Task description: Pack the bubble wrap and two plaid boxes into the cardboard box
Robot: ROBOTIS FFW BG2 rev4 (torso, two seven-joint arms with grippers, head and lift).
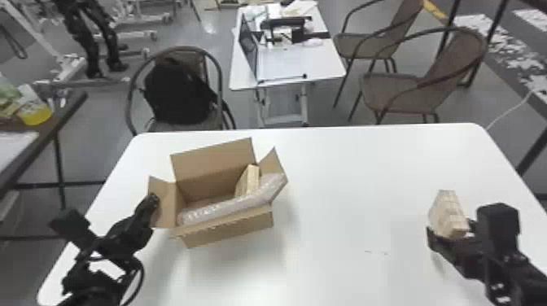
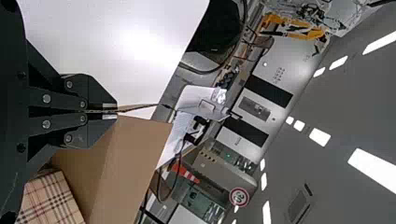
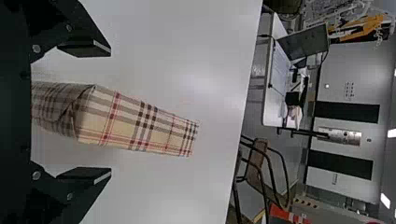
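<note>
- Currently, the open brown cardboard box [image 1: 224,228] sits on the white table [image 1: 346,171], toward its left side, with flaps spread outward.
- Inside it, the clear bubble wrap [image 1: 228,208] lies lengthwise along the near side, its right end raised against the right flap [image 1: 273,165].
- Behind the wrap, at the right end of the cardboard box, is one beige plaid box [image 1: 253,179]; the left wrist view shows its checked pattern in black, white and red.
- Over at the cardboard box's left end is the black left gripper [image 1: 153,198], jaws pressed together with the thin left flap [image 1: 165,205] pinched between them.
- Well apart from the cardboard box, on the table's right side, is the other beige plaid box [image 1: 447,209], wrapped in checked paper with folded ends.
- Around that one, the black right gripper [image 1: 450,232] has its jaws spread, one to each side; the right wrist view shows gaps on both sides, so neither jaw touches it.
</note>
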